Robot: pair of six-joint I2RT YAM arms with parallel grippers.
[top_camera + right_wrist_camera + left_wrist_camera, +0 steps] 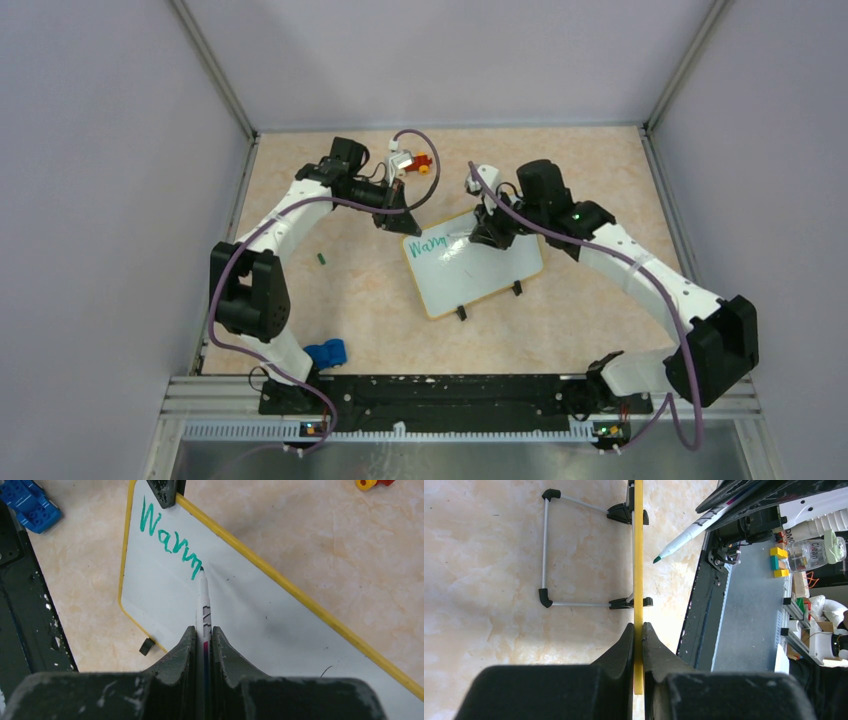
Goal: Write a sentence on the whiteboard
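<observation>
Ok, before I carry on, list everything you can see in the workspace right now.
whiteboard: one, white with yellow rim, centre of the top view.
lettering: one word, green, whiteboard's far left corner.
marker: one, white barrel, green tip, tip at the lettering's end.
block: one, blue, near edge, left side.
small piece: one, dark green, left of the whiteboard.
toy: one, red and yellow, far edge.
left end effector: black, shut on the whiteboard's rim.
right end effector: black, shut on the marker.
</observation>
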